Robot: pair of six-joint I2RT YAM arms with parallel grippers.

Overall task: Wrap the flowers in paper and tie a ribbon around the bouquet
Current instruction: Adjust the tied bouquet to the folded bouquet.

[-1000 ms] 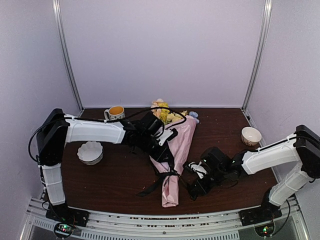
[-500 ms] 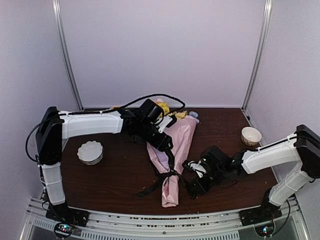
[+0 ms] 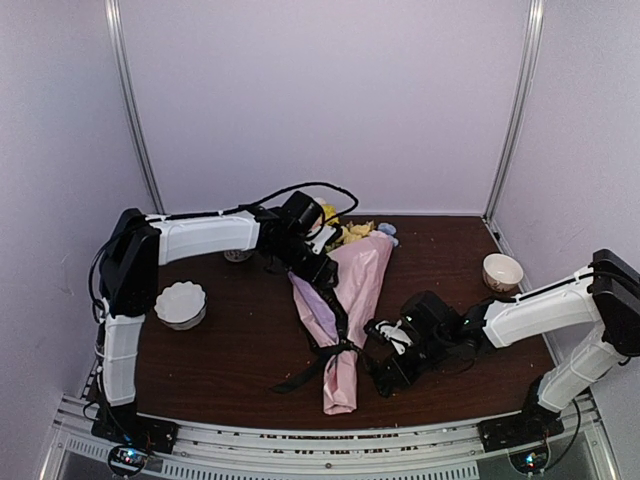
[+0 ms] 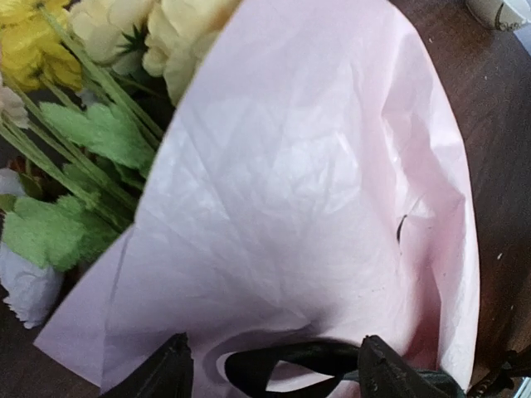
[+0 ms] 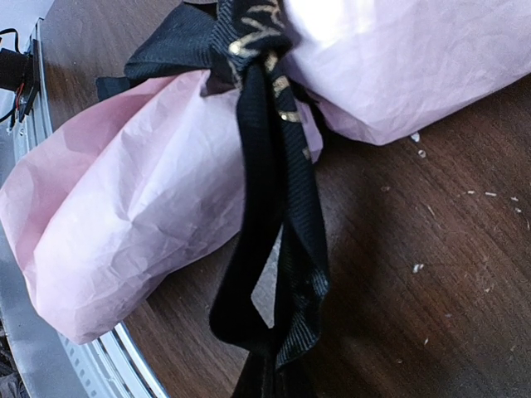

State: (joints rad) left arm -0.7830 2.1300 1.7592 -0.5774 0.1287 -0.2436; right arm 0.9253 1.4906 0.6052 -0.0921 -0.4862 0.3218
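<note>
On the dark brown tabletop point(image 3: 230, 340), you have the bouquet point(image 3: 352, 290) lying flat near the middle, blooms toward the back wall and its narrow end toward the metal rail point(image 3: 300, 440) at the near edge. Pale lilac walls close the table in on three sides, with a slim metal upright point(image 3: 133, 120) in each back corner.

Your left gripper point(image 4: 274, 377) hangs over the wide end of the pink paper point(image 4: 315, 207), fingers spread wide and gripping nothing. The flowers point(image 4: 91, 133) stick out of the cone just beyond it.

Your right gripper point(image 3: 384, 378) sits low beside the cone's narrow end, jaws pinched together on a loop of the black ribbon point(image 5: 265, 166). That ribbon is knotted around the paper and runs taut from the knot down to the fingers.

A white scalloped bowl point(image 3: 181, 303) stands on the left of the table and a small bowl point(image 3: 502, 271) on the right, both well apart from the bouquet. Pale crumbs point(image 5: 417, 268) dot the wood beside the ribbon.
</note>
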